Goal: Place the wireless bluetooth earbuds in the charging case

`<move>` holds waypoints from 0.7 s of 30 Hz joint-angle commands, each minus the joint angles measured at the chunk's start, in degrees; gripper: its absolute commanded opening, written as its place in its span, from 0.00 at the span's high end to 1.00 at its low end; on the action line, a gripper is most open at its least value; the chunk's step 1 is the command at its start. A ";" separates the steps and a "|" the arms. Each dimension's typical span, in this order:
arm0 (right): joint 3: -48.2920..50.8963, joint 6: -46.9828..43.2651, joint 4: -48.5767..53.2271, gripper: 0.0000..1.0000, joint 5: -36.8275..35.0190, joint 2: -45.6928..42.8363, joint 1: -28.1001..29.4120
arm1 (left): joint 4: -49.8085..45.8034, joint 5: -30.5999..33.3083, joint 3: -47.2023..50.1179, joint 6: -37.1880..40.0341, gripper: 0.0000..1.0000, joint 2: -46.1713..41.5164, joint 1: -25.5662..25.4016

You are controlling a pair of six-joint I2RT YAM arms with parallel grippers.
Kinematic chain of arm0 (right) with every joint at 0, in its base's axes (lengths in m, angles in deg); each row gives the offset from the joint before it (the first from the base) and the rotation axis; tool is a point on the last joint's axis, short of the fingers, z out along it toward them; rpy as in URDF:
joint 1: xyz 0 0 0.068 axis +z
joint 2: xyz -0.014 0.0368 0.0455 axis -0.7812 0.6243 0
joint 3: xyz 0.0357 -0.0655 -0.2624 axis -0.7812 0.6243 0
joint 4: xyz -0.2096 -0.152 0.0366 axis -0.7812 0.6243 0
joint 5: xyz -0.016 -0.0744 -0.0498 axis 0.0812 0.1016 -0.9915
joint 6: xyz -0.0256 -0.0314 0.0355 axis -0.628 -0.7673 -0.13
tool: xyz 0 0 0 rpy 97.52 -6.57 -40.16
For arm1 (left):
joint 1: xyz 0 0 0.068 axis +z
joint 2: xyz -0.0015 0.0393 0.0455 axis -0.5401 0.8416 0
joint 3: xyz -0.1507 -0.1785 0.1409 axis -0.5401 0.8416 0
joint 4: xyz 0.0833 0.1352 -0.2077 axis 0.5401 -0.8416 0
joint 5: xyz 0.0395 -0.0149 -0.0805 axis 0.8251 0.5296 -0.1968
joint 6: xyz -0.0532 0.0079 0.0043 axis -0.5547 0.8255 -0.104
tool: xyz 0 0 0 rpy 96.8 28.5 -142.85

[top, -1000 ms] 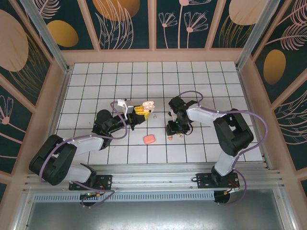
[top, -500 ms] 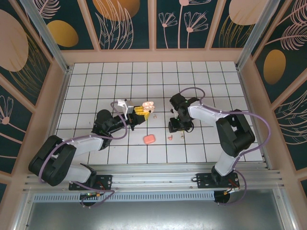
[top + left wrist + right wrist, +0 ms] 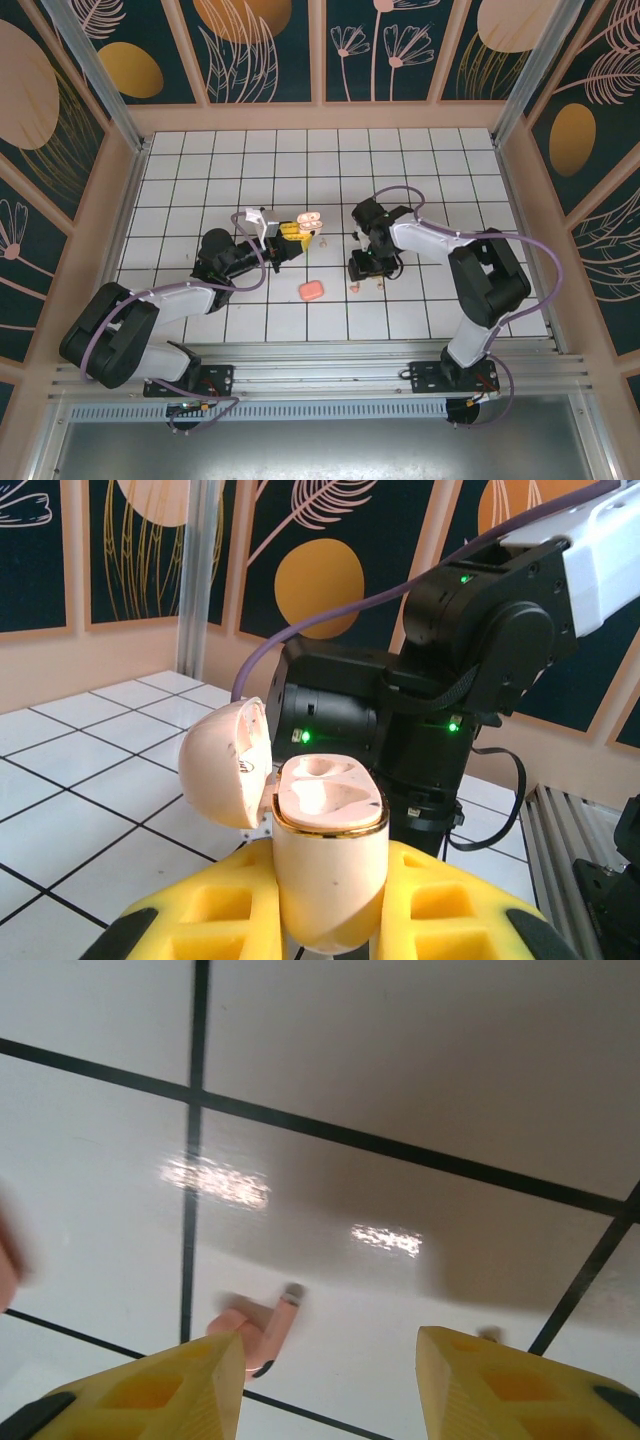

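Low in the left wrist view, the left gripper [image 3: 330, 920] clamps the open pale charging case [image 3: 325, 825]. Over white tiles [image 3: 400, 1080], the right gripper [image 3: 330, 1380] is partly spread, holding nothing; a pink earbud [image 3: 260, 1328] lies just beside its lower-left finger.

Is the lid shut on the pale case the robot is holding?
No, the lid is flipped open beside the charging case, so you can see its inside.

I saw a table [image 3: 200, 180] of white tiles with dark grid lines. A closed coral-orange case [image 3: 311, 290] lay on a tile towards the near edge. Just to its right, a tiny pale-pink earbud [image 3: 268, 1322] rested on the tiles close beside a grid line.
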State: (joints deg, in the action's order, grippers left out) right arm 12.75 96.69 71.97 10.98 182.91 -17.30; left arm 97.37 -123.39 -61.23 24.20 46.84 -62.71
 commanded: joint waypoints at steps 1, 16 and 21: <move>1.39 -0.37 0.19 0.51 -0.10 1.36 -0.82 | 0.20 0.54 0.30 1.21 0.87 -1.29 -0.34; 3.67 1.95 2.27 0.51 -4.52 -0.36 -4.18 | -0.62 0.62 0.13 1.90 0.87 -1.41 -0.32; 2.11 1.40 1.62 0.50 -2.75 -1.74 -4.18 | -0.54 0.46 -0.04 1.97 0.87 -1.30 -0.32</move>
State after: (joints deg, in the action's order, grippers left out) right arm 15.07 97.39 72.28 8.79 183.08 -21.28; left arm 96.15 -122.76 -61.23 25.01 46.47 -62.71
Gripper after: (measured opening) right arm 0.495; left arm 0.178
